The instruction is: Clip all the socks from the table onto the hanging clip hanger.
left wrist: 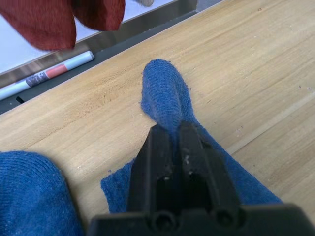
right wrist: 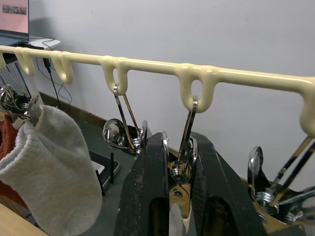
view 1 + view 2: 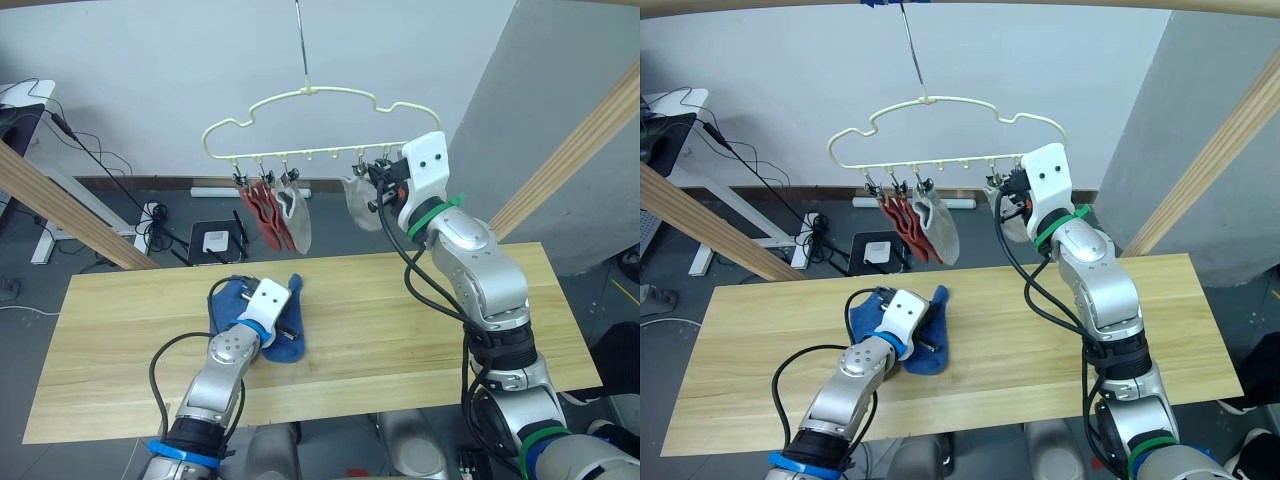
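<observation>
Nearby, rumpled blue socks (image 3: 285,325) (soft knit)

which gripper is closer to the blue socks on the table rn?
Left. The left gripper is down on the blue socks, fingers pinching one. The right gripper is raised at the clip hanger, squeezing a clip.

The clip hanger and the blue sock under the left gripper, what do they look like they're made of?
The clip hanger looks like wire in a smooth pale yellow coating, probably plastic or rubber, with rounded moulded loops. Its clips are shiny chrome-like metal that mirrors the room. The blue sock is soft knitted fabric with a fine ribbed weave and fuzzy edges; the fibre can't be told.
</observation>
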{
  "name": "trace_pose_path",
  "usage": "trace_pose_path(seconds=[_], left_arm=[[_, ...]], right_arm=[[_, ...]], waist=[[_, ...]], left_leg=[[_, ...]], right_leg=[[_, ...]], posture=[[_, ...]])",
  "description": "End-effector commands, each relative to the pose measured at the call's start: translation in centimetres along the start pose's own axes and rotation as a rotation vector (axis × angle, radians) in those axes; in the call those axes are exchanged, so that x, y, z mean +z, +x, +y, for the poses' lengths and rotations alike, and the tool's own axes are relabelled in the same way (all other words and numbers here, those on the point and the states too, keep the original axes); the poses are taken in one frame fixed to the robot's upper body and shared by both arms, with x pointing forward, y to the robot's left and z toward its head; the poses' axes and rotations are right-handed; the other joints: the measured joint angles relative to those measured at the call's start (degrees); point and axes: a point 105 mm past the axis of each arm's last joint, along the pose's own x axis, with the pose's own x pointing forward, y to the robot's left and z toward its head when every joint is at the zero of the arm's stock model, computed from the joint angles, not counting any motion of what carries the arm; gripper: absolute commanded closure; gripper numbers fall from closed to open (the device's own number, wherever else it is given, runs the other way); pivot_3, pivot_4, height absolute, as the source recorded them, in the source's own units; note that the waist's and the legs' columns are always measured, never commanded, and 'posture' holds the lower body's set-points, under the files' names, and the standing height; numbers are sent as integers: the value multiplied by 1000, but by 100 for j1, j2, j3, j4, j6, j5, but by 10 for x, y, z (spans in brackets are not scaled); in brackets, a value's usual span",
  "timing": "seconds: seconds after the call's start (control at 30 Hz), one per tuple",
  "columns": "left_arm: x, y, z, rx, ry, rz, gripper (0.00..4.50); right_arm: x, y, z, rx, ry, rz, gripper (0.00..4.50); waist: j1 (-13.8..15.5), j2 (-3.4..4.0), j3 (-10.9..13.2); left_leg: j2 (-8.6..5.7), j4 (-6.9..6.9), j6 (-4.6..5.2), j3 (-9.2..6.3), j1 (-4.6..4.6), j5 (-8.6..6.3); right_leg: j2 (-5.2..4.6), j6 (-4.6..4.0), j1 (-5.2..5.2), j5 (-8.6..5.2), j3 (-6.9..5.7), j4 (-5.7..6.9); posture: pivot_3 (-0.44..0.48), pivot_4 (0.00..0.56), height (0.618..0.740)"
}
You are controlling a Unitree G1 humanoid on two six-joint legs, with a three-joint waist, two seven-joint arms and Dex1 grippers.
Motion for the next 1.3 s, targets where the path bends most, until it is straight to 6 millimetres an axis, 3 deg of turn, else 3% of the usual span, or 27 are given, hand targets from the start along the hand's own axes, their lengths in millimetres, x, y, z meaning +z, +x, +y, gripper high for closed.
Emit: trace_pose_path(seconds=[0.03,0.2,0.37,0.53,0.87,1.3], left_arm=[[50,2,-35,-187,192,-254,4500],[124,6,-65,-322,343,-575,4500],[162,22,-66,-237,402,-704,4500],[172,33,-61,-144,406,-733,4500],[180,30,-47,-1,410,-783,4500],[175,35,-53,-30,434,-757,4500]], right_arm=[[15,-5,0,-4,-5,-58,4300],[15,-5,-1,-7,0,-54,4300],[17,-6,-2,-7,1,-55,4300],[17,-7,-2,-8,1,-53,4300],[16,-8,-2,-5,9,-44,4300],[16,-7,0,1,36,-38,4300]], waist=[[10,0,0],[73,0,0],[-1,0,0],[-59,0,0],[-118,0,0],[-130,0,0]], left_leg=[[0,-1,0,0,-2,0],[-10,2,0,2,-8,0],[-8,-1,1,4,-5,0],[-8,0,1,3,-5,-1],[-8,0,1,2,-6,-1],[-8,0,1,2,-6,0]], right_leg=[[0,0,0,0,0,-2],[-13,0,0,0,-2,-7],[-11,1,1,0,-1,-8],[-8,2,0,0,-1,-7],[-8,2,0,0,-2,-7],[-8,2,0,0,-3,-7]], posture=[[-243,310,733],[-249,309,733],[-263,306,733],[-278,305,733],[-279,304,733],[-276,303,733]])
